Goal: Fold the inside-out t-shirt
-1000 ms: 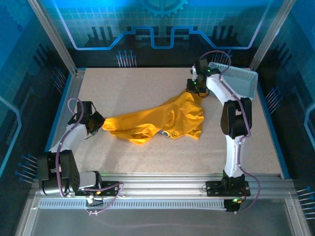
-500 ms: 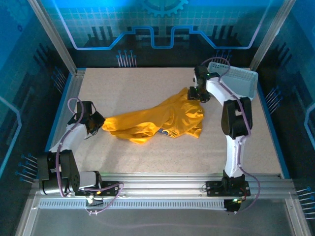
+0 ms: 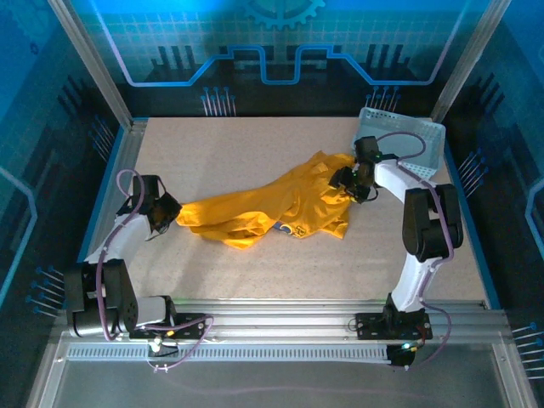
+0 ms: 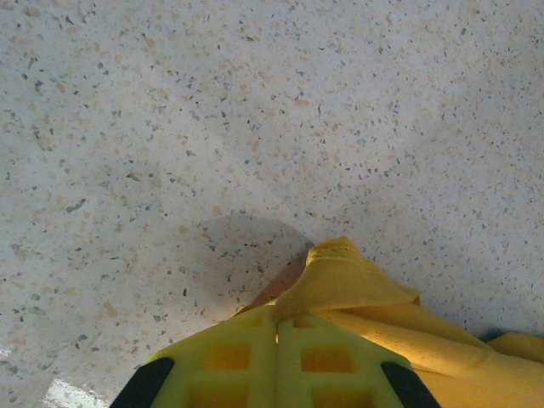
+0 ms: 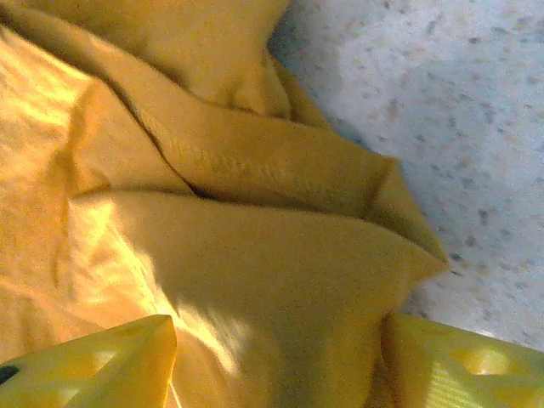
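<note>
Changing just now: your right gripper (image 3: 350,181) has let go of the far right corner of the inside-out t-shirt (image 3: 272,208), which it held lifted a second ago. It has since come nearer and lower, over the cloth's right edge.
Right gripper state: its fingers (image 5: 93,361) stand well apart. Folds of yellow fabric lie between them and nothing is pinched.
Left gripper state: your left gripper (image 4: 276,330) is closed tight, as it was a second ago. The fingers meet, and a peak of the shirt's left end is caught at their tips.
Meaning for the task: the pull between your two arms is gone and the freed corner has dropped back onto the cloth. This looks like a regrasp on the right side, so expect to pick a new hold before you can spread the shirt. Folding proper has not begun.
Shirt position: it lies on the desk (image 3: 221,153) around the middle, running from your left gripper across to your right one. The basket (image 3: 416,140) stands in the far right corner, apart from the cloth.
Shirt look: mustard-yellow, soft and crumpled. It is narrow and twisted toward the left and bunched wider on the right, with overlapping folds and a stitched seam showing in the right wrist view.
</note>
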Tool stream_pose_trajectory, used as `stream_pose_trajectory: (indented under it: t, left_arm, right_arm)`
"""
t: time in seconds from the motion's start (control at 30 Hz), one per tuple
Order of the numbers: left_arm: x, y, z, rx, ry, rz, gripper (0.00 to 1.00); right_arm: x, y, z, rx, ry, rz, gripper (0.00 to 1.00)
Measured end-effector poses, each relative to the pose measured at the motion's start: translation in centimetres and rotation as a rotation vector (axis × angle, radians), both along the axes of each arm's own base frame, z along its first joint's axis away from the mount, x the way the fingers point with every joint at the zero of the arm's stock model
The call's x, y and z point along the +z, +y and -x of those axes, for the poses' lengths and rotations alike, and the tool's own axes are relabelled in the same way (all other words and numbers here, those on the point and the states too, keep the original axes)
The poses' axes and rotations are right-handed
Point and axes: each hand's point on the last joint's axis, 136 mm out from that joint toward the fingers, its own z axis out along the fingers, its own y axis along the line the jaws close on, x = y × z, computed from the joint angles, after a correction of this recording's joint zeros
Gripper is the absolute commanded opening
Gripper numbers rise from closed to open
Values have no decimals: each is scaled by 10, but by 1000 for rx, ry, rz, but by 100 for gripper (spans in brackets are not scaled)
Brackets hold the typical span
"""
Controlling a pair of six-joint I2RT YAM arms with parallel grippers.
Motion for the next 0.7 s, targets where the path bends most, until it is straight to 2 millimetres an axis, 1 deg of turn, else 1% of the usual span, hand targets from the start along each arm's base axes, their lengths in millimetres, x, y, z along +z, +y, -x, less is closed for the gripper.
stream_pose_trajectory:
  t: [0.07,0.1,0.13,0.27,0.3,0.33,0.47,0.5,0.6,0.7]
  left_arm:
    - [0,0,0,0,0,0,0]
    - [0,0,0,0,0,0,0]
    - [0,0,0,0,1,0,0]
    - [0,0,0,0,0,0,0]
    - [0,0,0,0,0,0,0]
    - [0,0,0,0,0,0,0]
    - [0,0,0,0,0,0,0]
    - [0,0,0,0,1,0,0]
    - [0,0,0,0,0,0,0]
    - [0,0,0,0,0,0,0]
  right_arm:
    - [-3,2,-4,-7,-4,-16,54]
    - [-4,0,-6,-6,2,-1,50]
    - [-3,-1,-13,-3,-6,16,47]
    - [9,-11,-59,11,-106,76,34]
    - [11,-13,-64,20,-123,90,32]
    - [15,-16,-69,25,-140,106,25]
    - [23,-20,-78,67,-184,156,1]
    - [24,-21,-79,80,-193,167,0]
    - [29,-23,-79,110,-224,192,0]
    - [44,-25,-68,135,-276,208,0]
